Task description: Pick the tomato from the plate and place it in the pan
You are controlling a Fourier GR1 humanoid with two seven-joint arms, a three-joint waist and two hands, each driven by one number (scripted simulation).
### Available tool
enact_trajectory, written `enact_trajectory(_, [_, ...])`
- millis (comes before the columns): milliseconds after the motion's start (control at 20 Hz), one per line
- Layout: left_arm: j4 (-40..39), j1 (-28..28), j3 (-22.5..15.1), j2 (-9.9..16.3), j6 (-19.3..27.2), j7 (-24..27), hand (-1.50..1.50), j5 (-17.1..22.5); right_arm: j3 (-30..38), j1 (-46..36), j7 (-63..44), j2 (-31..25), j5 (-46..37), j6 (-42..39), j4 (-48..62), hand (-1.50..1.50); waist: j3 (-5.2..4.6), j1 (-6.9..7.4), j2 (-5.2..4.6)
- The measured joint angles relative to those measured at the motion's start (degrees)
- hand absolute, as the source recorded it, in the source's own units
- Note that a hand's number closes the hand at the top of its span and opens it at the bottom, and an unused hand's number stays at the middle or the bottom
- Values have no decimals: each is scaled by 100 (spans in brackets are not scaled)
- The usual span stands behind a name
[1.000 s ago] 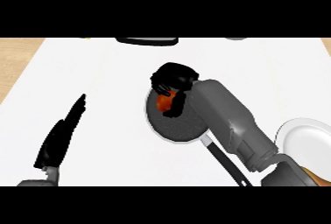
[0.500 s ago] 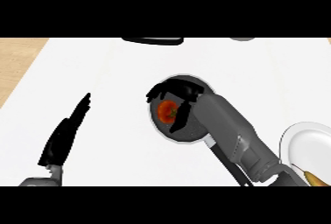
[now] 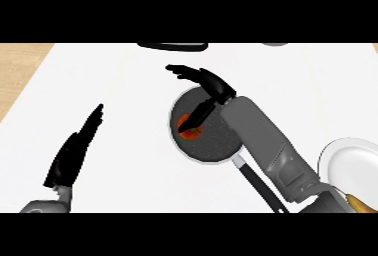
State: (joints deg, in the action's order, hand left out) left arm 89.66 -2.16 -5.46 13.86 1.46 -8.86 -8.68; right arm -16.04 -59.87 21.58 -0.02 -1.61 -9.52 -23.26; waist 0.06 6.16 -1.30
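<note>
Red-orange against the dark pan (image 3: 210, 145), the tomato (image 3: 189, 127) lies inside it near the left rim, off the white plate (image 3: 354, 165) at your right, so the placing looks done. Your right hand (image 3: 207, 84) hangs over the pan's far rim with fingers spread straight and the thumb pointing down toward the tomato, grasping nothing. Your left hand (image 3: 74, 152) rests flat-fingered and released at the bench's (image 3: 118, 80) left side.

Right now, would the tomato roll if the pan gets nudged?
Probably a little: the tomato looks round and lies free in the pan. The pan's rim should likely stop it. The right hand is open above it, not steadying it.
</note>
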Motion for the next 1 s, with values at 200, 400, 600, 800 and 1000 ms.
enact_trajectory(200, [68, 202, 46, 9, 38, 69, 0, -9, 508, -368, -115, -85, 317, 229, 439, -150, -2, -107, -4])
enact_trajectory(400, [168, 307, 74, 31, 16, 106, 0, 13, 919, -548, 127, -531, 563, 16, 776, -150, 0, -129, -34])
enact_trajectory(600, [193, 312, 77, 11, 35, 143, 0, -4, 1081, -577, 557, -1142, 591, -349, 1014, -150, 6, -106, -83])
enact_trajectory(800, [157, 274, 99, 22, 20, 206, 0, -11, 1162, -598, 899, -1729, 565, -729, 1213, -150, 9, -85, -122])
enact_trajectory(1000, [157, 255, 87, 22, -30, 223, 0, 8, 1205, -601, 1184, -2189, 525, -1034, 1379, -150, 15, -26, -156])
